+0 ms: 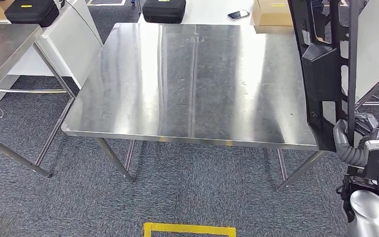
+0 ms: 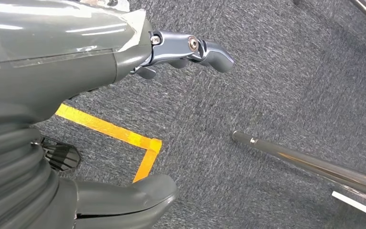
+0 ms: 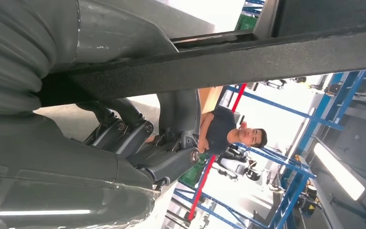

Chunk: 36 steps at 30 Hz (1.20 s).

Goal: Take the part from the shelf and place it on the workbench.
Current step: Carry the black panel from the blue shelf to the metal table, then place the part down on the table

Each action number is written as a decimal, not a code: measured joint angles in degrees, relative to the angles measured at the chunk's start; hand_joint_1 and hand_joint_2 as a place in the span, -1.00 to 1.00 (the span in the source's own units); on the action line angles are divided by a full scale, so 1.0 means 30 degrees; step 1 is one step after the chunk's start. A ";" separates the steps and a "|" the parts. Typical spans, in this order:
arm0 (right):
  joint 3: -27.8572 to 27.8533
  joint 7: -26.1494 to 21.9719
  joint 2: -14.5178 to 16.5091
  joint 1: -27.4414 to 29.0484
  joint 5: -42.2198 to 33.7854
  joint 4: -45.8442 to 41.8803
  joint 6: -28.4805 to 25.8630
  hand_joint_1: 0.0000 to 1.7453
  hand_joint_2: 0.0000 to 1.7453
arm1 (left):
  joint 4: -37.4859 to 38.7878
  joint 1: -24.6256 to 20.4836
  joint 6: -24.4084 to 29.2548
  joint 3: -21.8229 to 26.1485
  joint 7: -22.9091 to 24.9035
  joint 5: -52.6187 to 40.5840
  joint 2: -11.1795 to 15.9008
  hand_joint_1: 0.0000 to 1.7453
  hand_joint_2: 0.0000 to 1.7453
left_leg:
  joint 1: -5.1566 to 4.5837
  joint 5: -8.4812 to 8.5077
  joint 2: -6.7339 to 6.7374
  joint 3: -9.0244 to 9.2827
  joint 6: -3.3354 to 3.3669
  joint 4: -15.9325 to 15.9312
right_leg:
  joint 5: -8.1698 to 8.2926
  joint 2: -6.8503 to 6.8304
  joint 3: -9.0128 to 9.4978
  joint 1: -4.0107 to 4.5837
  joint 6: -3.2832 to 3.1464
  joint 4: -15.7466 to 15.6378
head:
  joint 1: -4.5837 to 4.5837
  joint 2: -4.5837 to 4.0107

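I have the part (image 1: pixel 325 74), a tall black plastic frame, up off the shelf and held upright in my right robot hand (image 1: pixel 348 143), whose fingers (image 3: pixel 124 129) wrap around 1 of its bars. It hangs at the right edge of the steel worktop (image 1: pixel 192 79), its lower end about level with the near corner. My left robot hand (image 2: pixel 171 52) hangs over the carpet, spread and holding nothing. By my reckoning the pick is done; setting the part down on the worktop and letting go are left.
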 joint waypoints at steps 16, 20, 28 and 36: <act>0.0084 -0.0084 -0.0284 -0.0014 -0.0122 0.0148 -0.0009 1.00 1.00 | 0.0395 -0.0102 -0.0015 0.0005 -0.0082 -0.0080 0.0126 -1.00 1.00 | 0.0270 -0.0163 0.0006 0.1006 0.0477 -0.0602 | -0.0243 -0.0024 -0.1406 0.0014 0.0771 0.2228 | 0.0126 0.0000; 0.0086 -0.0126 -0.0362 -0.0001 -0.0175 0.0191 -0.0005 1.00 1.00 | 0.0465 -0.0151 -0.0015 0.0002 -0.0122 -0.0080 0.0259 -1.00 1.00 | 0.0197 -0.0792 -0.0063 0.1068 0.0017 -0.0425 | -0.0043 0.0158 -0.0112 0.0052 0.0345 0.0123 | 0.0122 0.0000; 0.0058 -0.0146 -0.0473 0.0079 -0.0177 0.0157 -0.0004 1.00 1.00 | 0.0550 -0.0218 -0.0029 -0.0002 -0.0188 -0.0102 0.0257 -1.00 1.00 | 0.0301 -0.2706 0.0428 -0.2896 -0.0182 0.5744 | -0.0837 0.0071 0.0554 0.0326 -0.0753 0.0202 | -0.0071 0.0000; 0.0042 -0.0169 -0.0437 0.0388 -0.0242 -0.0037 -0.0044 1.00 1.00 | 0.0605 -0.0237 -0.0009 -0.0007 -0.0239 -0.0144 0.0368 -1.00 1.00 | -0.0467 0.1073 0.0518 -0.1869 0.1269 0.0670 | -0.1437 0.0068 0.1324 0.0583 -0.0515 -0.0010 | -0.0046 0.0000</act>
